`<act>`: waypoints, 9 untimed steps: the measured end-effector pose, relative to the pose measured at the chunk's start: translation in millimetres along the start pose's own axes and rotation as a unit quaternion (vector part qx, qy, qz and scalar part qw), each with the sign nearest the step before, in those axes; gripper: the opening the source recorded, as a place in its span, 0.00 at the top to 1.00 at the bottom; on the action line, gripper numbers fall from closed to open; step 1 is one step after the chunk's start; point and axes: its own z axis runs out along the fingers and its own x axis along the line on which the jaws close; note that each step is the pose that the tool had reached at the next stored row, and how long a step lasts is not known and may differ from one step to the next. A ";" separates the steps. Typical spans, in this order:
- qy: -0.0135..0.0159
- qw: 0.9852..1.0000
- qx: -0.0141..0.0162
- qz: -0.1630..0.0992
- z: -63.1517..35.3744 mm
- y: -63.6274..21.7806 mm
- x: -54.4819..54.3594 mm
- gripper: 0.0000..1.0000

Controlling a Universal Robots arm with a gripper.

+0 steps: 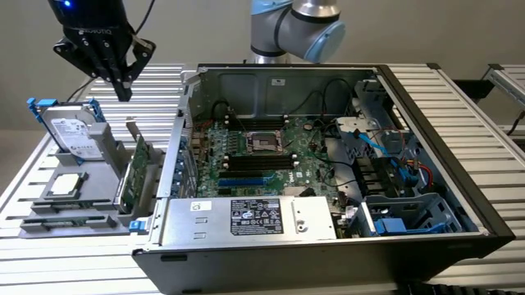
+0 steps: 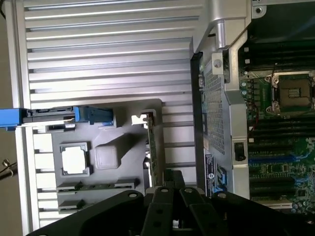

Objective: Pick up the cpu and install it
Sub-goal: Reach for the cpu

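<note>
Cpu (image 1: 66,184) is lying flat in a recess of the grey holder (image 1: 43,216) on the worktop (image 1: 468,123), at the exterior view's left, w/ nothing touching it. Hard drive (image 1: 72,134) & green card (image 1: 135,169) are standing upright in the same holder, just beside it. Pincer (image 1: 123,93) is hanging well above the holder, clenched & empty. Open pc case (image 1: 271,83) is sitting beside the holder, w/ the board's socket (image 1: 266,142) near its middle.

Soft, even light comes from overhead, the ribbed table (image 1: 468,110) glares pale, the cpu (image 2: 74,160) washes out near white in the wrist view, and the open case (image 1: 271,83) lies dimmer, shadowed under its walls.
</note>
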 end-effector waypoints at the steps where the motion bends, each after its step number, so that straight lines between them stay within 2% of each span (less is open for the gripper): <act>1: 0.000 1.000 0.000 0.000 0.6 -0.5 4.3 0.89; 9: 0.000 1.000 0.000 -0.002 6.2 -4.7 34.6 0.89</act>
